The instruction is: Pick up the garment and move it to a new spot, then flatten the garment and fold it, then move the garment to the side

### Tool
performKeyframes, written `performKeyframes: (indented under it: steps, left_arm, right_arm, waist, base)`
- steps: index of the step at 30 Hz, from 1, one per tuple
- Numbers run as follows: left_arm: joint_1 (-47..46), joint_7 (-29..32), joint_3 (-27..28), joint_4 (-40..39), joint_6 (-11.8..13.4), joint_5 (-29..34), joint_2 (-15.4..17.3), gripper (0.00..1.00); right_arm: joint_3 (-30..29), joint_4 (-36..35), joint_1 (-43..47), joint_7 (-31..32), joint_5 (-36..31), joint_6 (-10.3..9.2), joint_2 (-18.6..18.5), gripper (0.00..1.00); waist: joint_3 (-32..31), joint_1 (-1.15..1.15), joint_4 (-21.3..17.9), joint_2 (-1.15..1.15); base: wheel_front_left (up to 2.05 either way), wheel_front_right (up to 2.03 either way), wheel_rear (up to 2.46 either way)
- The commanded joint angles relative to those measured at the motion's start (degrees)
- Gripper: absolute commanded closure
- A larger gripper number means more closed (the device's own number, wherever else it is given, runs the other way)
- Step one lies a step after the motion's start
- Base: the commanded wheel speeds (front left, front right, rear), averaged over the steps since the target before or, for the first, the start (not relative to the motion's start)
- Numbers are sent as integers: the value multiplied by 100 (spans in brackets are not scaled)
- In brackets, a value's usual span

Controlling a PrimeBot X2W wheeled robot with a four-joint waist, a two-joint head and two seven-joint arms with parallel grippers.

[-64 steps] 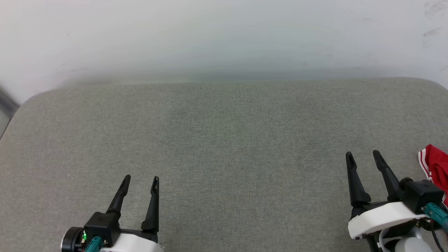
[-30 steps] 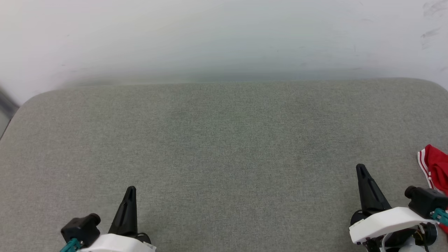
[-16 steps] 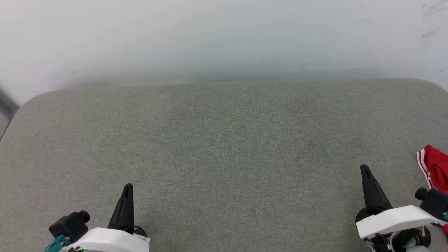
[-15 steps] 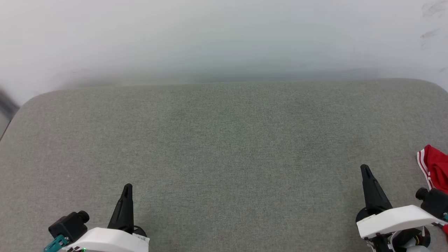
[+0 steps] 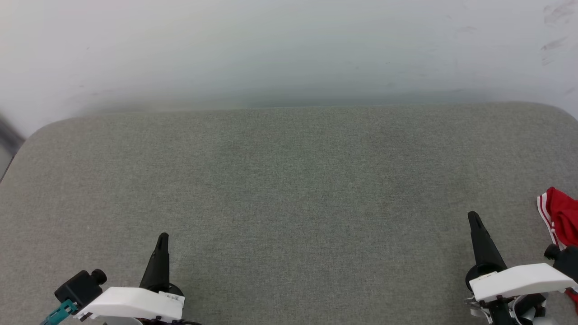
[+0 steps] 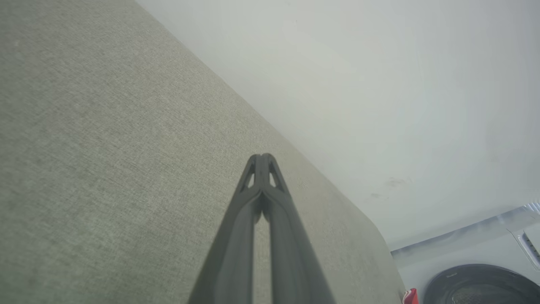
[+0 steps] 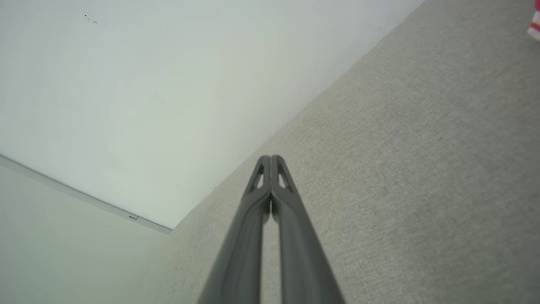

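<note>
Left pincer [image 5: 162, 238]: fingers pressed together tip to tip, gripping nothing, low at left over grey table [image 5: 289, 180]. Right pincer [image 5: 473, 217]: also closed and empty, low at right. Wrist views agree: each finger pair meets at the tips with nothing between. Garment [image 5: 561, 215]: red with white-striped trim, bunched on table at far right edge, near right pincer, apart from its fingers, partly hidden behind its wrist. White wall [image 5: 289, 45] behind table.

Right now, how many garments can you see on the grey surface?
1. The red garment lies at the surface's right edge, right of the right pincer, cut off by the frame; more may be hidden.
</note>
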Motion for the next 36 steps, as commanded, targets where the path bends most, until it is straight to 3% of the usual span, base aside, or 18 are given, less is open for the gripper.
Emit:
performKeyframes:
  steps: [1, 36]
  left_arm:
    - [-150, 41, 30, -39, -23, -144, 32, 100]
    - [-432, 613, 213, 216, -64, -2322, 33, 100]
  right_arm:
    - [-24, -41, -147, 15, 145, -1, 7, 100]
    - [-172, 96, -235, 454, 2283, -1, 14, 100]
  waist:
    - [-1, -1, 0, 0]
    - [-45, -1, -14, 0]
  base:
    - [0, 0, 0]
    - [0, 0, 0]
